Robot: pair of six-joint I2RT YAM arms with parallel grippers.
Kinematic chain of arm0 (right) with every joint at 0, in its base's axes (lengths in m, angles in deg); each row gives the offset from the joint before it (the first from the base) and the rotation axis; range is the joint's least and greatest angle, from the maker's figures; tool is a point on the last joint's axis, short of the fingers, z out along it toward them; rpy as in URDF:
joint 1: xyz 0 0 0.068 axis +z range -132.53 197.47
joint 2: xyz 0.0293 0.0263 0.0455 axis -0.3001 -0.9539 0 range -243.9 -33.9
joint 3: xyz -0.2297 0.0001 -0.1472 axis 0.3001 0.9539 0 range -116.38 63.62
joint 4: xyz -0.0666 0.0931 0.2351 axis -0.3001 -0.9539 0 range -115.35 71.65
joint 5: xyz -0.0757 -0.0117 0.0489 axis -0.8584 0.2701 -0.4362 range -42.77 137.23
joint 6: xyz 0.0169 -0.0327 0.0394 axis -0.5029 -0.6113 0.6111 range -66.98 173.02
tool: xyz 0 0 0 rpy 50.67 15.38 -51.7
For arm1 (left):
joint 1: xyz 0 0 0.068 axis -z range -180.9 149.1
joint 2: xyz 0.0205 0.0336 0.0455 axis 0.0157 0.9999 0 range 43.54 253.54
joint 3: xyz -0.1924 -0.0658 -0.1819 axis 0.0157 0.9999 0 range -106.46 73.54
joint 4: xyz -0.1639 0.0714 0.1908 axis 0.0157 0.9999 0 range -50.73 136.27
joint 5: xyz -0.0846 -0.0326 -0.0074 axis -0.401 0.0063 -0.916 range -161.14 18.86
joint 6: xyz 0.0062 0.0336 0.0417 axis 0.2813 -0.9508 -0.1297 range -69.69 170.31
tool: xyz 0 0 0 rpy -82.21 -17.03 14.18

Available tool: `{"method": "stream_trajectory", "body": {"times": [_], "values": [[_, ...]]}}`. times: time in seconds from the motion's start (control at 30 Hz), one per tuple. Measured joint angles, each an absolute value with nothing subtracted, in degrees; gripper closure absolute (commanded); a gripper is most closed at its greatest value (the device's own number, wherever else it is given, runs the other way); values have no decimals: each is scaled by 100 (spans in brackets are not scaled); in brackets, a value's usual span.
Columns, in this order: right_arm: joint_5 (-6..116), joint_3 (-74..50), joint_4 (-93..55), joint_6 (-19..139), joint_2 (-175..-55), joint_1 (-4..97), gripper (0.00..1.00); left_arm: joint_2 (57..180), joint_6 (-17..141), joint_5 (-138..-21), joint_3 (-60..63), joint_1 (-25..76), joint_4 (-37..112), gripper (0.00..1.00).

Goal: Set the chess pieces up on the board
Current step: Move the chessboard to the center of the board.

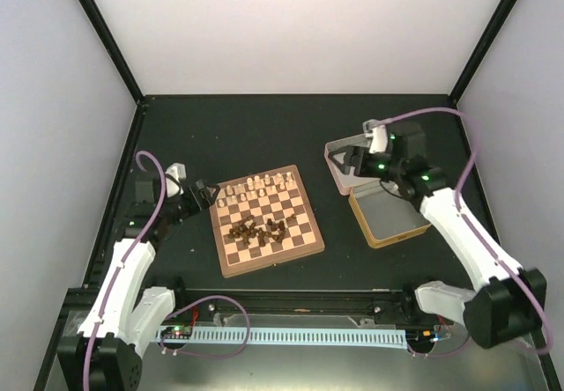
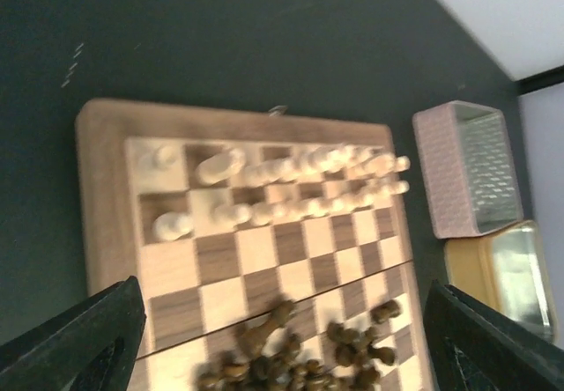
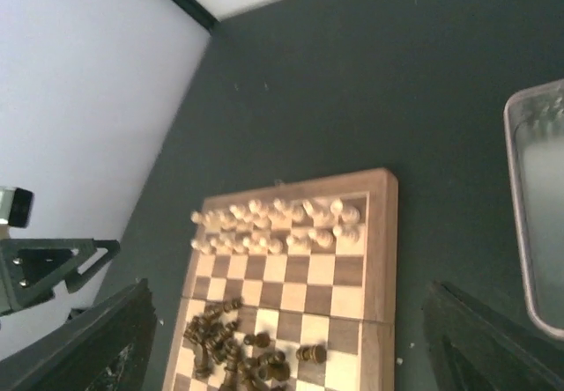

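Board (image 1: 301,231) on dark surface (image 1: 220,136), between arms. Pale pieces (image 1: 264,182) in two rows at far edge. Dark pieces (image 1: 258,227) heaped near board's middle, some toppled. Left pincer (image 1: 210,194) just beside board's left edge, fingers apart, empty. Right pincer (image 1: 352,164) above pink tin (image 1: 337,155), fingers apart, empty.

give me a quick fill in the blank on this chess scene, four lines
1. The pale cream pieces stand in two rows along the edge of the board that lies ____ from the arm bases.
2. The pieces lying in a jumbled heap on the board are the ____ set.
3. The pink tin half and the gold tin half sit on the robot's ____ side of the board.
4. The left claw and the right claw are both ____ and hold nothing.

Missing words: farthest; dark brown; right; open
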State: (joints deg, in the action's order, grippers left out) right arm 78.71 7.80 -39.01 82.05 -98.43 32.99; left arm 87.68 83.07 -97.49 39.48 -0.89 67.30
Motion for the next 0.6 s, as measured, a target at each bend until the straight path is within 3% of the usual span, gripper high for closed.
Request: {"method": "stream_trajectory", "body": {"times": [0.23,0.4,0.6], "values": [[6925,608,-4430,7908,-11211,4237,33,9350,8835,-9266,4155,-91,7237,30],[6446,549,-4815,7709,-11620,4523,35,9750,9017,-9196,4429,-89,7410,32],[6308,363,-5016,7445,-12149,4652,54,10257,9124,-9183,4562,-80,7521,46]]}}
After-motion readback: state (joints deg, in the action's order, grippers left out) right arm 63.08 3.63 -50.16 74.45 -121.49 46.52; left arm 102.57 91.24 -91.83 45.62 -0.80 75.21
